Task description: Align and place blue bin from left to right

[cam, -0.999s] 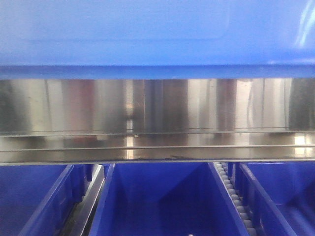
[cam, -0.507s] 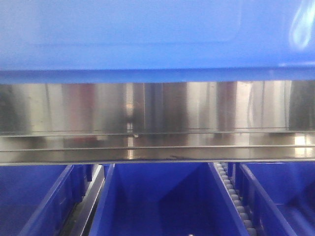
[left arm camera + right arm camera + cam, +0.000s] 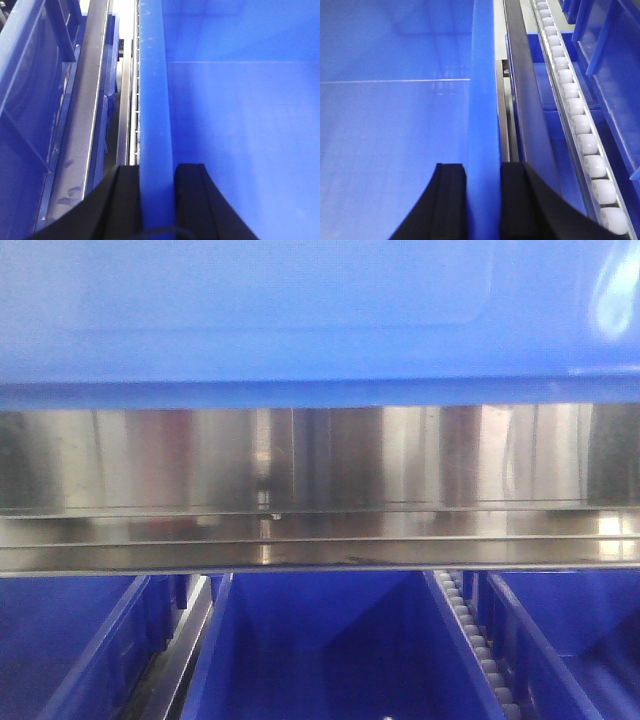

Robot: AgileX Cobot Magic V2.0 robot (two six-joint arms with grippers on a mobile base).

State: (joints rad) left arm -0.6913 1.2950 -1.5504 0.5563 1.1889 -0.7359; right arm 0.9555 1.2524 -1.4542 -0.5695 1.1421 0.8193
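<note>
Where end effectors (image 3: 157,172) (image 3: 483,170) clamp, blue bin (image 3: 240,125) walls

Bright blue, plain, no pattern: bin (image 3: 300,310). It has pale whitish glare at top-R corner in front view. Its inside reads lighter blue w/ a thin pale line across, per wrist views. Matte black: L hand (image 3: 157,172) & R hand (image 3: 484,172). Silver w/ vertical light/dark streaks & faint pinkish tint at L: steel panel (image 3: 320,455). Deeper blue, shaded: lower bins (image 3: 330,640). Glossy white, all in a row: rollers (image 3: 588,143), on pale grey track (image 3: 570,150). Dark grey: rail (image 3: 525,100). Shiny grey w/ smudgy marks: L-side rail (image 3: 87,100).
</note>
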